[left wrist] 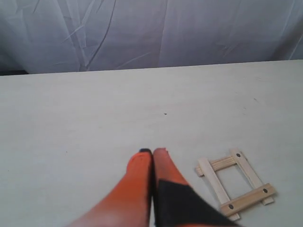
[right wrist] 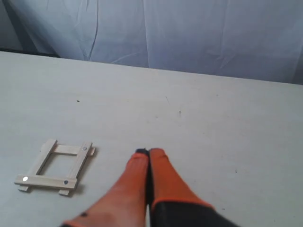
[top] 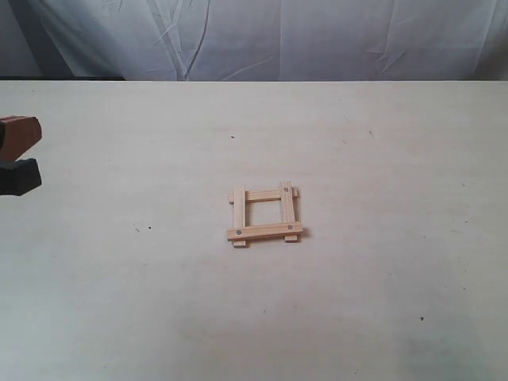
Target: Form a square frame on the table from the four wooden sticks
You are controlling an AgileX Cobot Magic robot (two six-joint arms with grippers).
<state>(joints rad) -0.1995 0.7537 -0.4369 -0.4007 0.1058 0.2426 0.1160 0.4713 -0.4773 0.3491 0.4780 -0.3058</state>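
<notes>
There are four wooden sticks [top: 239, 208], and together they make one square frame [top: 264, 232]. The frame lies flat near the middle of the table [top: 119, 302]. Two sticks run from front to back and two run across them. The front cross stick lies on top of the two side sticks, and their ends come out a little from under it. This front stick has a small dark hole near each end. One more dark hole shows at the far right corner, but it is not clear to which stick it belongs. The middle of the frame is hollow, and the bare table shows through it.

There are two grippers. The left gripper [left wrist: 152, 152] has its jaws pressed together along their whole length, and nothing is between them. The right gripper [right wrist: 149, 152] has its jaws pressed together in the same way, also with nothing between them. Both are orange with black parts nearer the wrist. Neither gripper touches the frame, which lies apart from both. In the exterior view only a part of the left gripper shows, at the left edge and well apart from the frame, and the right gripper does not show there. The tips of both grippers hang well above the table.

The table is wide and pale cream, with a faint wood grain and a few tiny dark specks [top: 232, 136]. Behind its far edge hangs a wrinkled cloth [top: 317, 36] of pale grey-white colour.
</notes>
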